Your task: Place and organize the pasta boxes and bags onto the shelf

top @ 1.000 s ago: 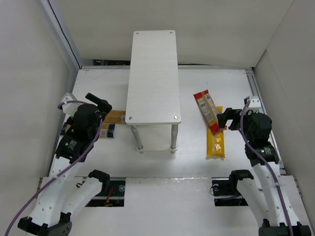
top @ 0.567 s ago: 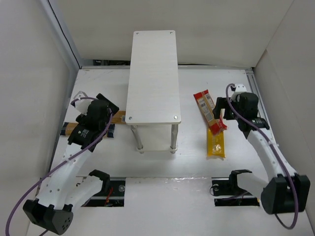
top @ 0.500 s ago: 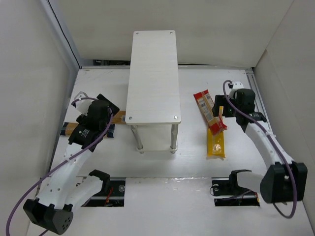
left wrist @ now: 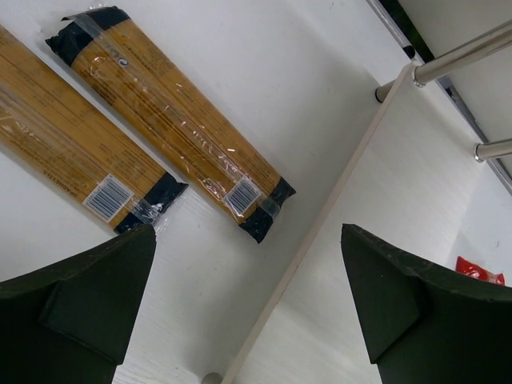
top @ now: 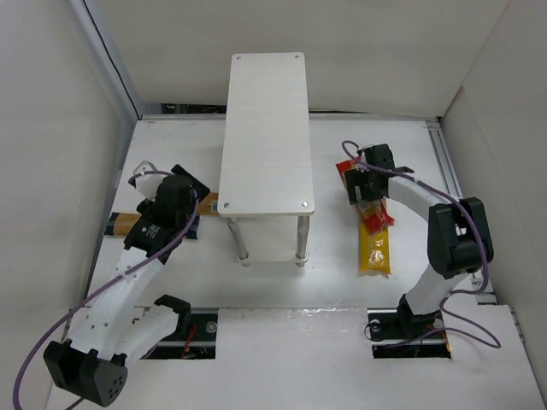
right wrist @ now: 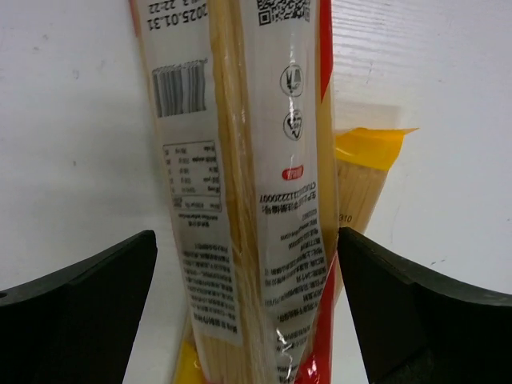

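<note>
Straddling the red bag (right wrist: pixel 268 136) — right claw (right wrist: pixel 246 240) gaping.

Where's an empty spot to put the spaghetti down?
The top of the shelf is bare. So is the table between the shelf and the yellow bag. It's crowded left of the shelf, where the pasta boxes lie under the left gripper, and right, where the red bag overlaps the yellow one.

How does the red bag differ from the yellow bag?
The red bag has a white label; the yellow bag shows none. The red bag lies slanted across the yellow bag's far end. The right gripper straddles the red bag, not the yellow bag. Both lie on the table.
</note>
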Controlling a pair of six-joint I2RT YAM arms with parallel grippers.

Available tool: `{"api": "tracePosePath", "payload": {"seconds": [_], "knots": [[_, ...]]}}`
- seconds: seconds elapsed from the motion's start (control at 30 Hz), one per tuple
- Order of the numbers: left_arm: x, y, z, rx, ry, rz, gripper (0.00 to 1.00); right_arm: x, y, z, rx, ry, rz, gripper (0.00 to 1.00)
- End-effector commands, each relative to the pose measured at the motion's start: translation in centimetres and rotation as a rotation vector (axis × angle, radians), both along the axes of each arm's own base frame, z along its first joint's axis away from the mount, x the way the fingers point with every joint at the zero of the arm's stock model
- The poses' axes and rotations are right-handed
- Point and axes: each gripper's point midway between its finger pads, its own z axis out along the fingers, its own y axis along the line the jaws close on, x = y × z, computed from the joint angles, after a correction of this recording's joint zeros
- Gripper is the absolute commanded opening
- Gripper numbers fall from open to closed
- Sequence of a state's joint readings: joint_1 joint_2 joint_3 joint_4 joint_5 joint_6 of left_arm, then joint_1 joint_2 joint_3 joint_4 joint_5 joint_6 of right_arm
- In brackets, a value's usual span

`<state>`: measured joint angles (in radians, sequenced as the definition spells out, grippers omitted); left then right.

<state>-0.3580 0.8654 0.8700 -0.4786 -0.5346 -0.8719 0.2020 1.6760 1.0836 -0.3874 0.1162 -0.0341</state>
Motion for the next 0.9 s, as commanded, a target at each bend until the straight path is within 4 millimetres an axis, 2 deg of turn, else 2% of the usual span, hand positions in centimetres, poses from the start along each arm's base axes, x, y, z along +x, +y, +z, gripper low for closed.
{"api": "tracePosePath", "payload": {"seconds": [0.0,0.17,0.3,0.33,0.4,0.43,0.47,0.5,0.6,0.63,0.7,0.73,0.83,0.87], "knots": [[0.8,-0.5,0.0,-0.001,-0.017,-0.020,0.99,1.1,-1.7,0.5,-0.090,-0.004,-0.075,0.98],[1.0,-0.4,-0.5,0.010,0.000,-0.012,0.99,1.6,-1.2,0.1,-0.066,-0.014,-0.062,0.89],[1.1,-0.1,-0.6,0.025,0.004,0.005,0.99,1.8,-1.6,0.0,-0.085,-0.018,-0.074,0.64],[1.0,0.0,-0.8,0.028,0.013,0.005,0.99,1.6,-1.8,-0.1,-0.092,-0.010,-0.095,0.49],[0.8,0.2,-0.9,0.037,0.020,0.012,0.99,1.6,-1.9,0.4,-0.108,-0.026,-0.100,0.33],[0.9,0.1,-0.9,0.029,0.017,0.017,0.99,1.8,-1.8,1.6,-0.101,-0.056,-0.102,0.13],[0.8,0.2,-0.7,0.026,0.008,0.017,0.99,2.2,-1.7,2.5,-0.091,-0.090,-0.104,0.03],[0.8,0.2,-0.7,0.026,0.008,0.017,0.99,2.4,-1.0,3.4,-0.058,-0.115,-0.071,0.00],[0.9,0.1,-0.5,0.022,0.000,0.017,0.99,3.2,1.0,7.8,0.026,-0.258,0.046,0.00],[0.9,0.1,-0.5,0.022,0.000,0.017,0.99,3.0,3.0,8.9,0.109,-0.287,0.144,0.00],[0.9,0.1,-0.5,0.022,0.000,0.017,0.99,3.0,5.1,13.7,0.176,-0.445,0.291,0.00],[0.9,0.1,-0.5,0.022,0.000,0.017,0.99,2.1,7.3,14.9,0.256,-0.472,0.407,0.00],[1.0,-0.1,-0.8,0.009,0.000,0.015,0.99,1.1,10.2,18.6,0.321,-0.562,0.600,0.00],[0.9,0.0,-1.2,0.012,0.009,0.015,0.99,-0.1,12.2,19.5,0.379,-0.568,0.708,0.00]]}}
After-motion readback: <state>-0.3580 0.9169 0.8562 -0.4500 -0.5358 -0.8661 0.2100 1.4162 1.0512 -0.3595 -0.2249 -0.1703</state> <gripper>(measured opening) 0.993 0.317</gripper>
